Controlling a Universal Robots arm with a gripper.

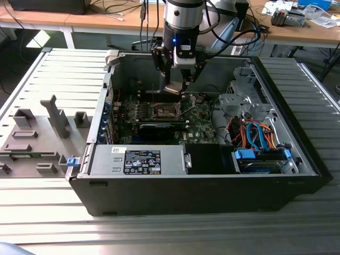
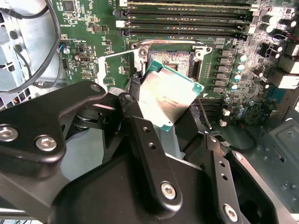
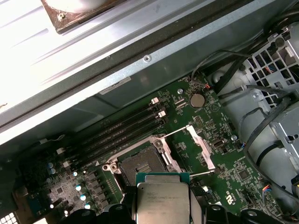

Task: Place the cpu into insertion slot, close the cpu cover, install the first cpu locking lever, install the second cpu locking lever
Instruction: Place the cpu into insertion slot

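1. Presently the claw (image 1: 176,84) is clamped on the cpu (image 2: 168,100), with its fingers (image 2: 140,126) pressing on opposite edges of the chip.
2. The cpu sits tilted in the grip, silvery top outward. In the exterior view it hangs at the claw's tip, clear of the board.
3. The insertion slot (image 2: 172,60) lies just below and ahead of the claw, and its dark contact field is uncovered. The cpu is near the slot but not seated in it.
4. The cpu cover (image 2: 117,67) is swung open and lies to one side of the slot, just beside the claw. It seems to stand raised off the board, though the angle leaves this uncertain.
5. The memory slots (image 2: 187,18) run in a row beyond the socket, farther from the claw.
6. All of this sits inside an open computer case (image 1: 186,186), which rests on a slatted metal tabletop (image 1: 159,234) well below the claw.
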